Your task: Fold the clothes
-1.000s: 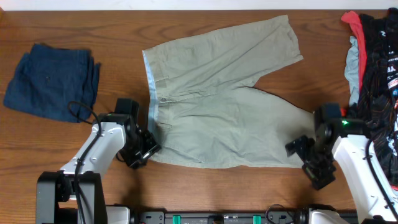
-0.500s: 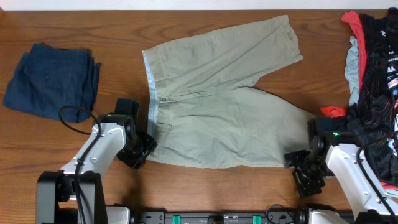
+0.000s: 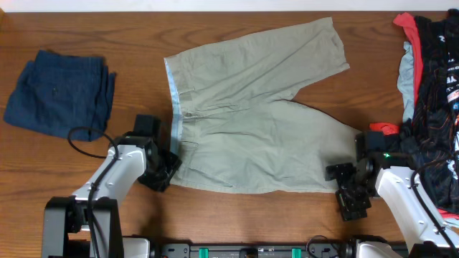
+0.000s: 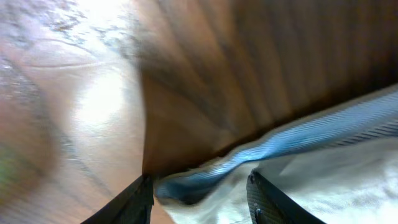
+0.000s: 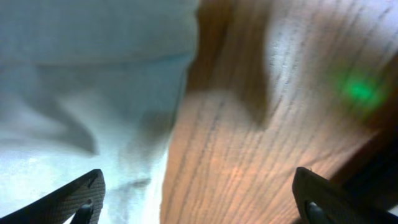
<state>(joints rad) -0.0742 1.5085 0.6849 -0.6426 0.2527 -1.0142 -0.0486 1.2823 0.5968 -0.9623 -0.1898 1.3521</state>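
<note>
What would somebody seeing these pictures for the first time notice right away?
The big khaki shorts dominate, spread open across the middle of the wooden table. The left gripper sits at their blue-lined waistband corner and the right gripper by the near leg's hem, both with jaws apart. A dark blue denim garment lies far left, and a red and black clothes pile crowds the right edge.

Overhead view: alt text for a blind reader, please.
Khaki shorts lie spread on a wooden table, left gripper at the waistband corner, right gripper at the near leg hem. A dark blue denim garment lies at one end, a clothes pile at the other.
</note>
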